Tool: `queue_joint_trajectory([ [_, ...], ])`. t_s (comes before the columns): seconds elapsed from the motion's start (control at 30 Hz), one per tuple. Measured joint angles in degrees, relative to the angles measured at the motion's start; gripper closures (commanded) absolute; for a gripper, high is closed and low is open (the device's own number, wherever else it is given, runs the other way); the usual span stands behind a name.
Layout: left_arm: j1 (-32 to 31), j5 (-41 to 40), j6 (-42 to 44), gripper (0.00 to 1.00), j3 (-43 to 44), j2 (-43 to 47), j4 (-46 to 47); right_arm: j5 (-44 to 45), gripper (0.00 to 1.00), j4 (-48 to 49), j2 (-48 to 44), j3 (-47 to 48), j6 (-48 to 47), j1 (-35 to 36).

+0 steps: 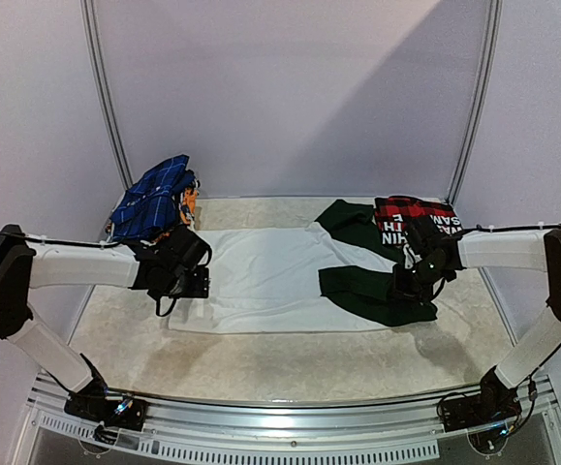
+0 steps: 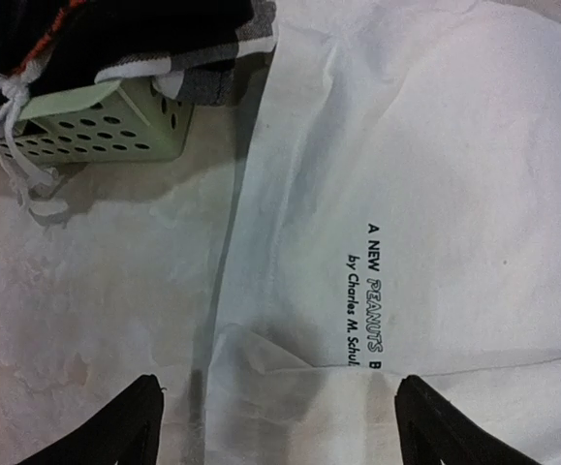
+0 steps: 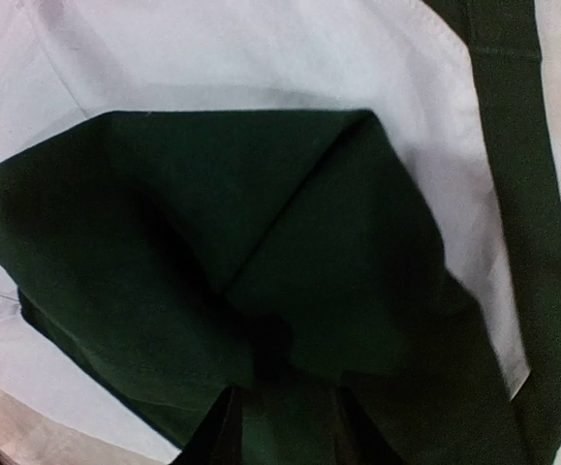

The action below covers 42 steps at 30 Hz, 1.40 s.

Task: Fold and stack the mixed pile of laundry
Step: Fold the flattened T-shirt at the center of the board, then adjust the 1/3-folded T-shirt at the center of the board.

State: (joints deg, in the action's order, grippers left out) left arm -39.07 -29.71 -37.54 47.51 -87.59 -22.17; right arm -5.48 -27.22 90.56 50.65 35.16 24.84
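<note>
**T-shirt laid flat for folding**

The T-shirt [image 1: 270, 276] is spread across the middle of the bench [image 1: 261, 358], hem toward 9 o'clock and green sleeves toward 3, probably so it can be folded flat. The left pincer [image 1: 193, 281] is held spread above the hem, gripping nothing. The right pincer [image 1: 408, 283] is sunk in the near sleeve [image 1: 362, 291]; whether cloth is pinched cannot be told. The plaid shirt [image 1: 411, 211] is parked at 1 o'clock and the blue cloth [image 1: 154, 199] is heaped on the basket [image 2: 96, 131] at 10.
</note>
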Motion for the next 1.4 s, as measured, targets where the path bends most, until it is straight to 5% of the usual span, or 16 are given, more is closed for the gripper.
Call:
queue_joint_trajectory([
  [0.1, -0.4, -0.6, 0.0, 0.07, 0.0, 0.4, -0.6, 0.0, 0.37, 0.7, 0.7, -0.1, -0.1, -1.0],
  [0.2, -1.1, -0.9, -0.6, 0.07, -0.6, 1.8, -1.6, -0.2, 0.28, 1.5, -0.5, -1.0, -0.8, -1.4],
  [0.67, -0.6, 2.6, -8.3, 0.18, -16.1, 19.0, -3.4, -2.0, 0.25, 5.4, -26.4, -24.3, 6.0, -12.7],
  [0.83, 2.4, 6.8, -9.2, 0.22, -20.6, 20.8, -0.4, -2.7, 0.28, 6.8, -31.7, -28.7, 8.7, -15.0],
  [1.17, 5.6, 14.3, -9.5, 0.33, -23.6, 18.0, 7.3, -7.4, 0.44, 16.9, -25.9, -30.4, 10.6, -19.0],
  [1.4, 5.9, 16.2, -9.8, 0.63, -23.6, 15.0, 12.0, -10.9, 0.66, 21.9, -21.7, -30.4, 11.3, -19.3],
])
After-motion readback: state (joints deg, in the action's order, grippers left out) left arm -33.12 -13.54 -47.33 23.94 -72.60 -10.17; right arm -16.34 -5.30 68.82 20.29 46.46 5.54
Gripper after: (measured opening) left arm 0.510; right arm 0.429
